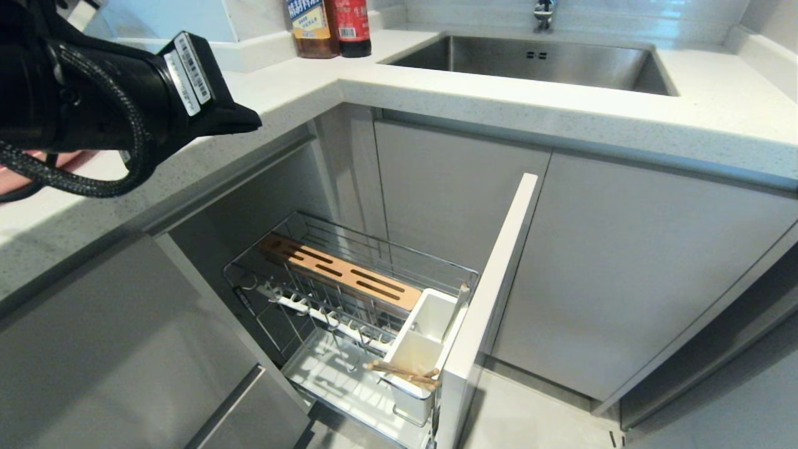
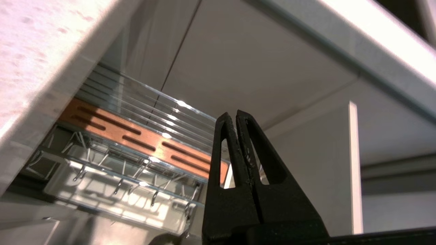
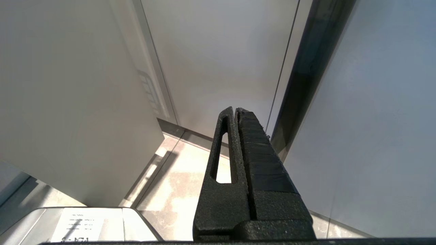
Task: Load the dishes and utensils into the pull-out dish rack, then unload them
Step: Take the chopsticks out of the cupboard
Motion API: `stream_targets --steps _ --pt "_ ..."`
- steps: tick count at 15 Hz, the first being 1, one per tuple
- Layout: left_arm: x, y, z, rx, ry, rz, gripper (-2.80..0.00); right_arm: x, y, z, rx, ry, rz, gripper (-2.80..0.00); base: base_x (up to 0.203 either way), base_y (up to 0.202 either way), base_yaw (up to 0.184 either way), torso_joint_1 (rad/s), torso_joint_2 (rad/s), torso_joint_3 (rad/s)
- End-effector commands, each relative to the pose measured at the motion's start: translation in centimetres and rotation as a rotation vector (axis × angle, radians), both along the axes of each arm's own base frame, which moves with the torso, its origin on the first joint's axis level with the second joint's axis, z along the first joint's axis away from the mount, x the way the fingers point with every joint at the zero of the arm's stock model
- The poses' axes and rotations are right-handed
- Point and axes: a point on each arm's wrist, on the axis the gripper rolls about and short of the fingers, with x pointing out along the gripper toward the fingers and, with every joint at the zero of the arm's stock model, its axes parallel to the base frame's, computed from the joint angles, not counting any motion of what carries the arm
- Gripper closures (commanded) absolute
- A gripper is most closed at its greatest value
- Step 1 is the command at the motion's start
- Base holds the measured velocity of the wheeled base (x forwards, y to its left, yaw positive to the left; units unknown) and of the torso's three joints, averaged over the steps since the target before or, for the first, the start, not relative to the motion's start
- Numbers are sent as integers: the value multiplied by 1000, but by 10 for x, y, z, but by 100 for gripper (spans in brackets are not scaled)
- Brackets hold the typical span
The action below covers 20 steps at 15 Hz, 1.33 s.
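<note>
I see the pull-out dish rack (image 1: 349, 293) drawn out of the lower cabinet under the white countertop (image 1: 499, 100): a narrow chrome wire basket with a slotted wooden strip (image 1: 340, 273), a white tray at the bottom and a pale front panel (image 1: 492, 293). Light wooden chopsticks (image 1: 404, 372) lie across its white utensil cup (image 1: 424, 340). My left gripper (image 1: 246, 118) hovers above the counter, fingers pressed together, holding nothing. My right gripper (image 3: 235, 114) is likewise closed and empty, facing cabinet fronts and floor.

white speckled counter (image 1: 474, 93), upper frame: two bottles (image 1: 329, 28) top centre, pink dish (image 1: 19, 174) at left edge.
</note>
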Motion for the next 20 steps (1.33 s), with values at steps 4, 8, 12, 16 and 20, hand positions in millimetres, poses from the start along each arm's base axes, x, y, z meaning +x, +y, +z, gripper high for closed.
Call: stream_targets --steps 4,8,12,16,20 --pt "5 -12 -21 139 112 -44 0 0 0 0 0 2 1 0 0 0 0 0 0 0" --pt "7 -21 -35 219 194 -78 0 0 0 0 0 2 0 0 0 0 0 0 0 0" --pt "3 -33 -47 286 267 -129 0 0 0 0 0 2 1 0 0 0 0 0 0 0" --pt "1 -46 -65 382 366 -169 0 0 0 0 0 2 1 0 0 0 0 0 0 0" --pt "5 -57 -88 521 499 -202 0 0 0 0 0 2 1 0 0 0 0 0 0 0"
